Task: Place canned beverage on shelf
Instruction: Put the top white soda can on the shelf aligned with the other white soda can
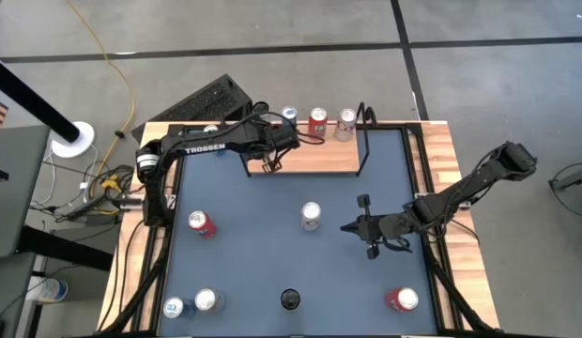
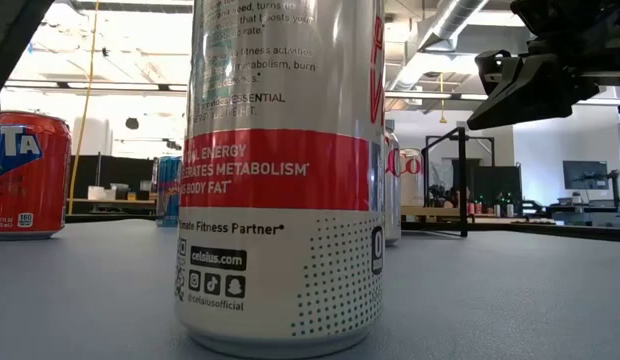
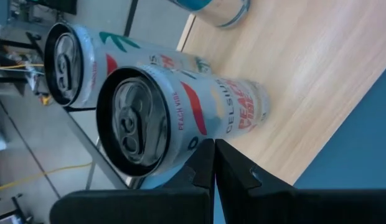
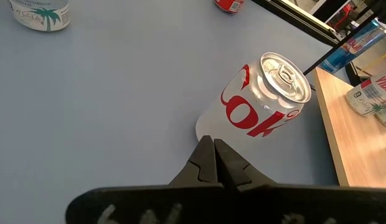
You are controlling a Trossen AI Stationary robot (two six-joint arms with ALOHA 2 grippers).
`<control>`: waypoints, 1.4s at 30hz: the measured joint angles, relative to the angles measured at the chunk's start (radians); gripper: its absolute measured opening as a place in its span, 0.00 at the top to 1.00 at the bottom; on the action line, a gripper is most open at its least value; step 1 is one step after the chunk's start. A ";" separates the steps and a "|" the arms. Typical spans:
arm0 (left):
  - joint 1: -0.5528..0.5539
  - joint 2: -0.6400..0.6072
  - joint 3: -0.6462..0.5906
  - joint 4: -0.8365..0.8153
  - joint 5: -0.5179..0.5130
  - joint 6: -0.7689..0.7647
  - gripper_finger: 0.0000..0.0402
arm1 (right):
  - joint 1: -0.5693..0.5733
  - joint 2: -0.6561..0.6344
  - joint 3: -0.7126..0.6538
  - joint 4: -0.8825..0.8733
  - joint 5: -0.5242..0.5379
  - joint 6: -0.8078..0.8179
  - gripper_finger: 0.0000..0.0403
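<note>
shelf cans: five on the shelf [image 1: 314, 158], one blue [image 1: 289, 115], one red [image 1: 317, 120], one silver [image 1: 346, 122], two Celsius.
table cans: seven on the mat [image 1: 263, 253], including a Coke can [image 4: 261, 106] just ahead of the right gripper.
left gripper [image 3: 214, 163]: fingers closed together, empty, over the shelf's left end, two Celsius cans [image 3: 180, 115] just ahead.
right gripper [image 4: 213, 158]: fingers closed, empty, low over the mat, right of the Coke can.

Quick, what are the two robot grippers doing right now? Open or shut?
Left gripper: shut, holding nothing, over the light-wood shelf board.
Right gripper: shut, holding nothing, beside the silver-and-red Coke can.
</note>
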 joint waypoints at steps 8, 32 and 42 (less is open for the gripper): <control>0.003 0.000 0.000 -0.012 -0.029 0.006 1.00 | 0.000 0.000 0.000 0.000 0.000 0.000 1.00; 0.065 0.000 0.001 -0.123 -0.101 -0.042 1.00 | 0.000 0.000 0.000 -0.007 -0.001 0.009 1.00; 0.101 0.000 0.001 -0.121 -0.099 -0.044 1.00 | 0.000 0.000 0.000 -0.007 -0.001 0.009 1.00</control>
